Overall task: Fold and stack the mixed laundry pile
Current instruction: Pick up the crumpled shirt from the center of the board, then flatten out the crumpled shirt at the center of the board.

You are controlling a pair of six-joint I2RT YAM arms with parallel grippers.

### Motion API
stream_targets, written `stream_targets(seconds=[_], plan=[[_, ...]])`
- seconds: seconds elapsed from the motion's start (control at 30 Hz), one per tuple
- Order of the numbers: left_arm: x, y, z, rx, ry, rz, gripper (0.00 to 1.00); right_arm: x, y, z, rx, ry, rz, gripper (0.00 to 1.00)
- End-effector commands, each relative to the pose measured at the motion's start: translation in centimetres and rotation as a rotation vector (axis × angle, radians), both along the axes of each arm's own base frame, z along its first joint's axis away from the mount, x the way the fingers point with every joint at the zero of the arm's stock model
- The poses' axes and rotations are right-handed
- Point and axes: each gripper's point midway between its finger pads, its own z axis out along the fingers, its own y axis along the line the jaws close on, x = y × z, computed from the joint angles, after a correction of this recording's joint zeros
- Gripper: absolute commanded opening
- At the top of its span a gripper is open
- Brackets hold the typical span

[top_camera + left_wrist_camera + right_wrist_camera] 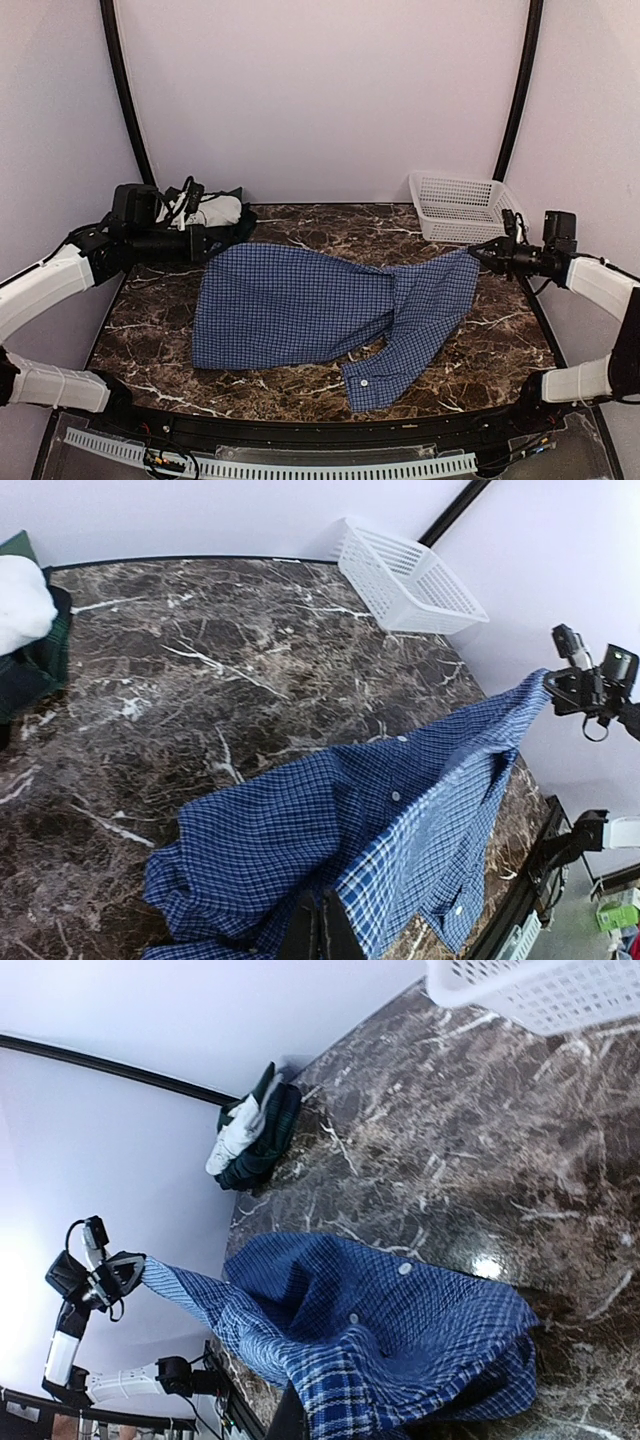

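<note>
1. We are holding the blue check shirt (290, 305) clamped in both grippers: the left gripper (207, 243) is pinching one corner and the right gripper (476, 253) the opposite one.
2. The shirt is sagging between them onto the table (500, 340), so we are judging it light, limp and not fragile.
3. We are favouring hems, seams or the collar as holds, since loose cloth is likely to bunch.

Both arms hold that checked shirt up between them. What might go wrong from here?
The left gripper and right gripper each pinch only an edge of the blue check shirt, so it may slip free. Its cuff lies near the front edge of the table and might drag off.
</note>
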Motion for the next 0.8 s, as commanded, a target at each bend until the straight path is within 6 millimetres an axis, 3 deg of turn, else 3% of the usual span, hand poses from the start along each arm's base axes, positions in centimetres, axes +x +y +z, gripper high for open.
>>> stream_targets(seconds=[0.0, 0.23, 0.43, 0.57, 0.77], plan=[[1.7, 2.0, 3.9, 0.043, -0.112, 0.127, 0.00, 0.8, 0.0, 6.4, 0.021, -0.207, -0.006, 0.00], [4.9, 2.9, 10.3, 0.046, -0.206, 0.246, 0.00, 0.8, -0.3, 17.9, -0.038, -0.460, -0.047, 0.00], [4.9, 2.6, 18.6, -0.020, -0.378, 0.225, 0.00, -0.5, 0.0, 25.8, -0.053, -0.629, -0.043, 0.00], [2.4, 2.7, 25.4, -0.071, -0.518, 0.170, 0.00, -3.3, 0.5, 31.9, -0.076, -0.768, -0.037, 0.00], [-2.8, 2.6, 31.9, -0.126, -0.673, 0.047, 0.00, -8.6, 1.5, 38.6, -0.103, -0.930, -0.040, 0.00]])
